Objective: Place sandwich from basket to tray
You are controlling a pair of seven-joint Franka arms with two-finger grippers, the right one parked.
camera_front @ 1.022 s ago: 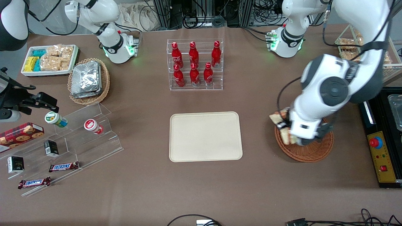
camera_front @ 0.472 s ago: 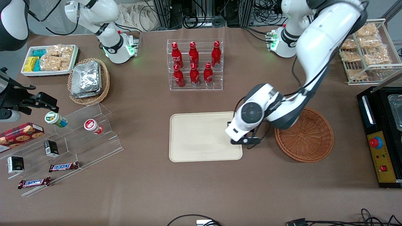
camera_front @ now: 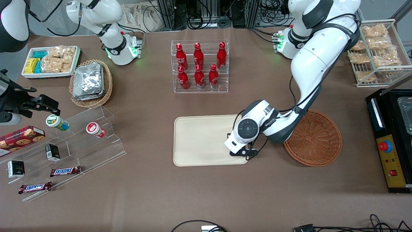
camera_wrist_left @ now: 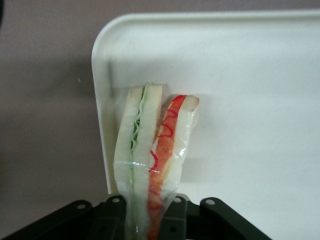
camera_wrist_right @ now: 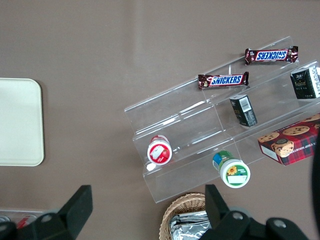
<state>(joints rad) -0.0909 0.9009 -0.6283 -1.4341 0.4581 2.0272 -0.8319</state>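
Observation:
The sandwich (camera_wrist_left: pixel 150 145), a clear-wrapped wedge of pale bread with green and orange-red filling, is pinched upright in my gripper (camera_wrist_left: pixel 148 212), which is shut on it. It hangs over a rounded corner of the cream tray (camera_wrist_left: pixel 250 75); whether it touches the tray I cannot tell. In the front view my gripper (camera_front: pixel 239 150) is over the tray (camera_front: pixel 199 141), at the corner next to the basket and nearer the front camera, and the wrist hides the sandwich. The reddish-brown wicker basket (camera_front: pixel 313 138) beside the tray has nothing in it.
A clear rack of red bottles (camera_front: pixel 200 66) stands farther from the camera than the tray. A stepped acrylic shelf (camera_front: pixel 70 141) with snacks, a tan basket of foil packs (camera_front: pixel 91 82) and a white bin (camera_front: pixel 51 61) lie toward the parked arm's end. A black control box (camera_front: pixel 391 154) flanks the basket.
My gripper carried the sandwich out of the basket and across to the tray. It also came down low over the tray's near corner.

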